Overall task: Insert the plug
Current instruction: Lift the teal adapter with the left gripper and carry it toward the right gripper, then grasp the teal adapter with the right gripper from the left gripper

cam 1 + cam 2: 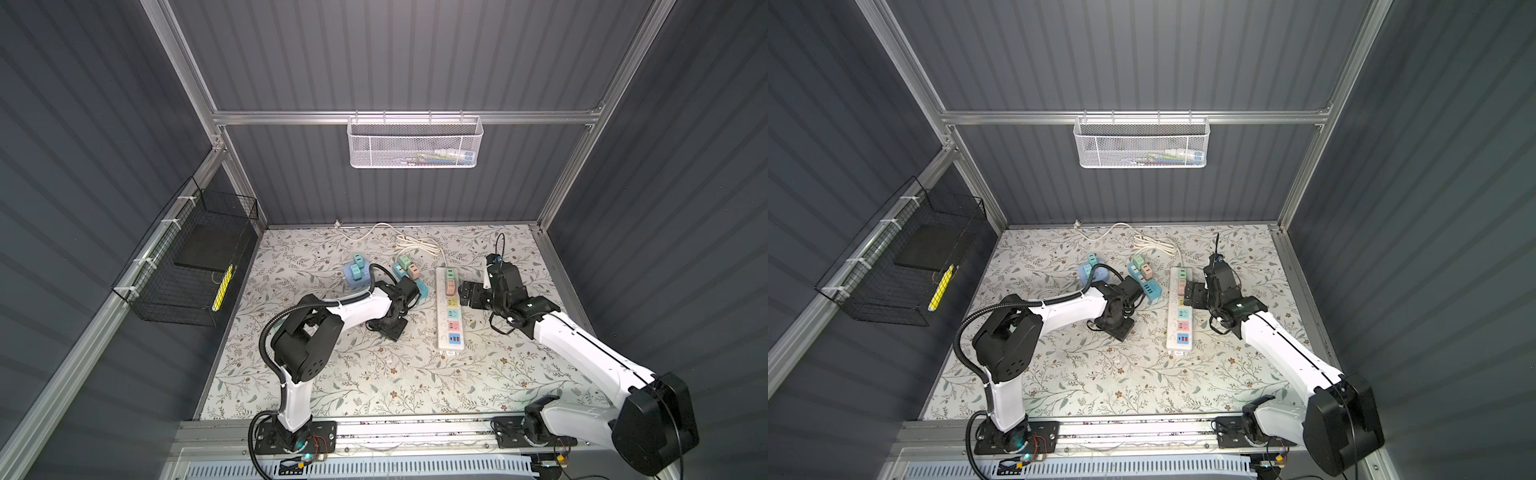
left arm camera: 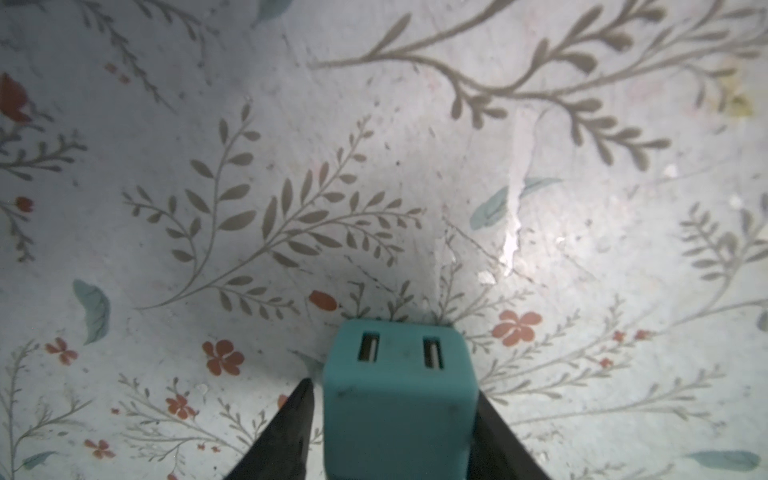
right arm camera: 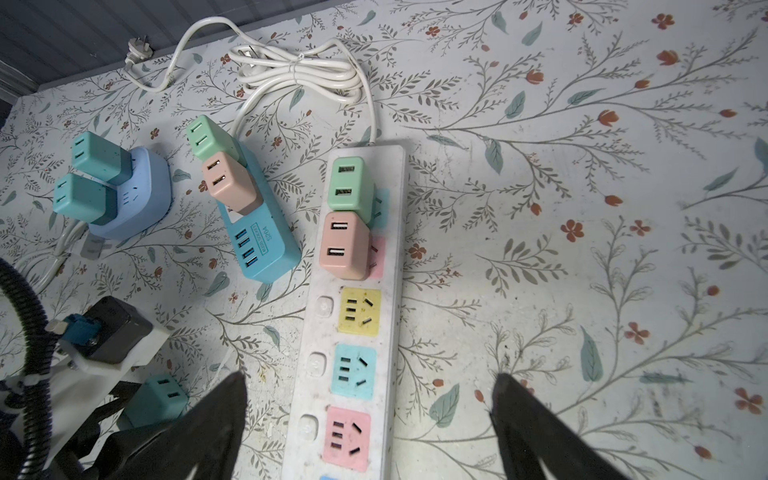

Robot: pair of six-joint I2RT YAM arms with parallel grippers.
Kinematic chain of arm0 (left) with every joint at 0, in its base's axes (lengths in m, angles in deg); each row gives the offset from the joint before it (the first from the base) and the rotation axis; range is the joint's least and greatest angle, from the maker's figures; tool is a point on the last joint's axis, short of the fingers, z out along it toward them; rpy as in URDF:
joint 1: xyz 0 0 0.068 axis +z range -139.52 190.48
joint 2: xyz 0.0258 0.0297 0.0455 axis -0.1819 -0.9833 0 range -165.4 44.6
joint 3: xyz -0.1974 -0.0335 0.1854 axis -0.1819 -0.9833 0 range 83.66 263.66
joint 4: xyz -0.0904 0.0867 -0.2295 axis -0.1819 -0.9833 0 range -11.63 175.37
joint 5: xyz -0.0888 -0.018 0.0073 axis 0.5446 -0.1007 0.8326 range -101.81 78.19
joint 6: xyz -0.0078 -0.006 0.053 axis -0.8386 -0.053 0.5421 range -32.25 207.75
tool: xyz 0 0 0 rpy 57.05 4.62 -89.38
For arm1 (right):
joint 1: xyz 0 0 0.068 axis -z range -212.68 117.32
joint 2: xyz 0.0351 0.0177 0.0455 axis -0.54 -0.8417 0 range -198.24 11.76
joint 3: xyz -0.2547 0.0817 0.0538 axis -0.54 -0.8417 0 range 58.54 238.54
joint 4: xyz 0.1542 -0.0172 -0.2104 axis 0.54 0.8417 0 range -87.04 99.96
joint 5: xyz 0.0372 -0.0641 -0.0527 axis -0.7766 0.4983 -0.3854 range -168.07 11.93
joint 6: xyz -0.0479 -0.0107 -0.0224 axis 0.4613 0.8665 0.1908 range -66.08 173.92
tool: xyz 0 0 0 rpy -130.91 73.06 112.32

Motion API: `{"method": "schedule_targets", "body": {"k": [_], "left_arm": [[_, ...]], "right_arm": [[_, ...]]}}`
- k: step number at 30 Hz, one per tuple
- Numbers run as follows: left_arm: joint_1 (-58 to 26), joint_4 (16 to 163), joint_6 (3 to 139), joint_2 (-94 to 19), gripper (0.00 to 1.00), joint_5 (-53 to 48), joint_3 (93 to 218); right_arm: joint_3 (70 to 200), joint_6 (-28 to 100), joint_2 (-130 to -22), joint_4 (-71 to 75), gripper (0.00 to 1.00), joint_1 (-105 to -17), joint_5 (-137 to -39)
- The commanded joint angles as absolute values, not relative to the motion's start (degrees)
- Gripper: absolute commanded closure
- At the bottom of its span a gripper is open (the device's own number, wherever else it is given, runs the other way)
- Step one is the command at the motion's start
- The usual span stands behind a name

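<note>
A teal plug [image 2: 397, 415] with two USB slots stands between the fingers of my left gripper [image 2: 395, 386]. One finger lies against its side and a thin sliver of table shows at the other, so the gripper is open. From the right wrist view this plug [image 3: 156, 399] rests on the table left of the white power strip [image 3: 353, 291]. In both top views the left gripper [image 1: 388, 328] hides it. A green and a pink plug fill the strip's far sockets; the yellow, blue and pink sockets are bare. My right gripper [image 3: 370, 376] hangs open and empty above the strip.
A round blue socket base [image 3: 141, 199] carries two teal plugs. A blue USB block [image 3: 262, 245] carries a green and a pink plug. The strip's coiled white cord [image 3: 299, 70] lies at the back. Wire baskets [image 1: 415, 141] [image 1: 187, 266] hang on the walls.
</note>
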State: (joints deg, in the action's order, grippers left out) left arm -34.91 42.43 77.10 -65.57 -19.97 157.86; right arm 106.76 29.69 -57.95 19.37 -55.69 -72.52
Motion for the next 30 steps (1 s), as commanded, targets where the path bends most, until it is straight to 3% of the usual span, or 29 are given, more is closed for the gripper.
{"method": "schedule_targets", "body": {"k": [1, 7, 11, 18, 23, 30], "left_arm": [[-34.76, 44.17, 77.53, -64.45, 0.49, -19.30, 155.49], [-34.87, 48.52, 79.20, -59.61, 0.62, -19.10, 153.70], [-35.00, 58.32, 80.71, -51.53, 0.64, -18.71, 149.42], [-35.99, 86.44, 86.27, -37.56, 0.70, -13.75, 136.36], [-36.16, 91.84, 89.44, -35.31, 0.68, -11.56, 135.53], [-36.36, 89.57, 90.78, -36.51, 0.68, -7.25, 137.52]], "right_arm": [[107.57, 29.36, -58.38, 20.41, 0.09, -55.61, -72.63], [107.67, 29.31, -57.86, 21.03, 0.09, -55.56, -72.68], [108.31, 29.08, -57.68, 21.45, 0.09, -55.54, -74.03], [110.48, 29.17, -57.24, 19.98, 0.13, -55.62, -89.86], [111.86, 27.57, -57.41, 16.26, 0.20, -55.69, -102.14], [114.75, 24.78, -61.30, 11.71, 0.40, -56.83, -112.81]]}}
